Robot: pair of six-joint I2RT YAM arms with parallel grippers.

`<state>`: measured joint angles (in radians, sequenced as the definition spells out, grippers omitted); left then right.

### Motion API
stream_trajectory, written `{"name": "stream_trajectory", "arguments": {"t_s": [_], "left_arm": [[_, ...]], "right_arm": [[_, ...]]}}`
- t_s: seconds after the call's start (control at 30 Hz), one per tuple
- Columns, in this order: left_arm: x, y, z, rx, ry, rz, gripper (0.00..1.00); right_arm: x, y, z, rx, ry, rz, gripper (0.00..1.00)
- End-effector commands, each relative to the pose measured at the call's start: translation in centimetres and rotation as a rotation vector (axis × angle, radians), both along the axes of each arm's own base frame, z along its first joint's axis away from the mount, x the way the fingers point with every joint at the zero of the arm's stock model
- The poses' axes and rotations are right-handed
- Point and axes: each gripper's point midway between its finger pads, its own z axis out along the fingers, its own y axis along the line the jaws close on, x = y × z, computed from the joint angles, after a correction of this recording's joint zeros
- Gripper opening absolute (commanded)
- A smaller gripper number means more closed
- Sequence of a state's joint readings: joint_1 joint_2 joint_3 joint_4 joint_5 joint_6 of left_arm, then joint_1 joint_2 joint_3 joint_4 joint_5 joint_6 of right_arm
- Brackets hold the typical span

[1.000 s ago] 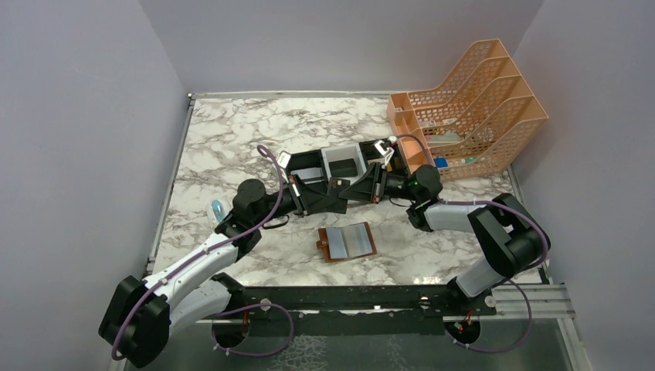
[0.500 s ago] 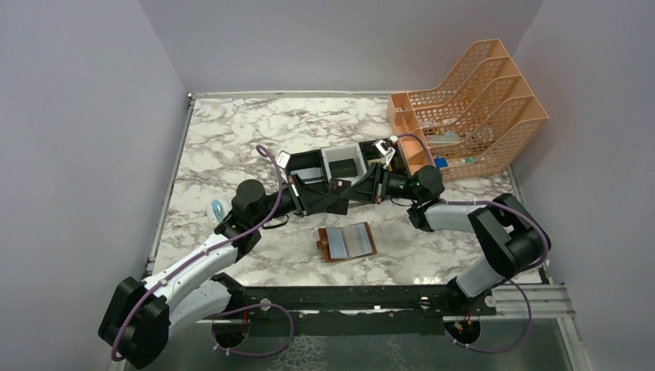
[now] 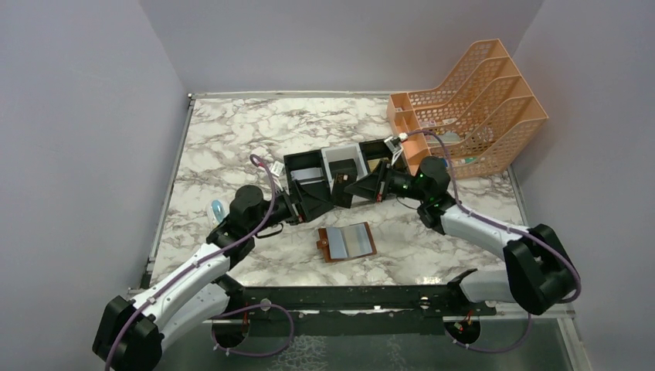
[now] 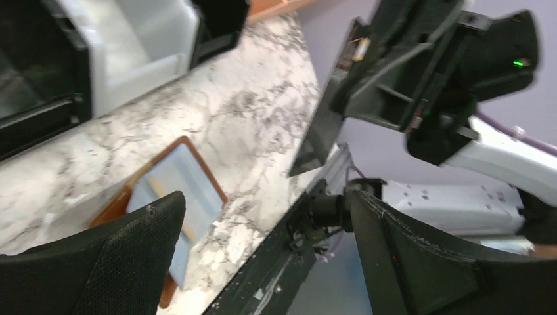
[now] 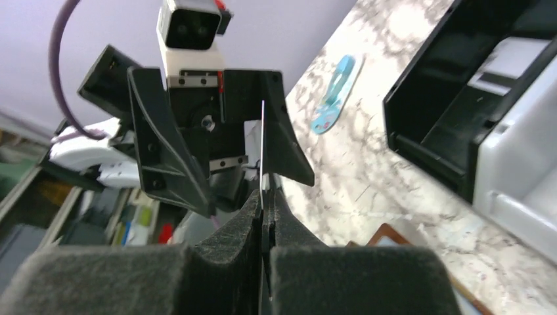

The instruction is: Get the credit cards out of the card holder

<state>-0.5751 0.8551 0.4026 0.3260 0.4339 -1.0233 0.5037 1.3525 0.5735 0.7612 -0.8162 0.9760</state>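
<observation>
From above, the left gripper [image 3: 323, 198] and the right gripper [image 3: 346, 188] meet tip to tip at the near edge of the tray [image 3: 340, 151]. What the right one pinches is too small to tell here. The wallet [image 3: 347, 242] lies open and flat on the table [image 3: 232, 139] in front of the tray, pale pockets up, apart from both grippers. In the left wrist view the left jaws gape wide with nothing between them, and the wallet shows beyond them, near the tray's front. In the right wrist view the right jaws are pressed together on a thin card [image 5: 263, 151], which is edge-on and upright, its colour unclear. Its top reaches up in front of one of the left gripper's spread fingers [image 5: 164, 144], left of the tray.
</observation>
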Motion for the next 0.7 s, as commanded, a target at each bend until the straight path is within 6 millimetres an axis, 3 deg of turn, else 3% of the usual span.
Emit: {"name": "stream_trajectory", "arguments": {"t_s": [0.0, 0.37, 0.5, 0.67], "left_arm": [[1.3, 3.2, -1.8, 0.228, 0.007, 0.143, 0.99], [3.4, 9.8, -3.4, 0.765, 0.028, 0.285, 0.99], [4.1, 10.9, -2.9, 0.848, 0.015, 0.307, 0.99], [4.5, 12.3, -1.9, 0.900, -0.051, 0.345, 0.99]], "right_arm": [[3.3, -1.8, -0.6, -0.178, -0.109, -0.212, 0.01], [9.4, -6.1, -1.7, -0.511, -0.323, -0.506, 0.01], [11.3, -6.9, -2.1, -0.632, -0.436, -0.568, 0.01], [13.0, -6.4, -3.1, -0.788, -0.616, -0.562, 0.01]]}}
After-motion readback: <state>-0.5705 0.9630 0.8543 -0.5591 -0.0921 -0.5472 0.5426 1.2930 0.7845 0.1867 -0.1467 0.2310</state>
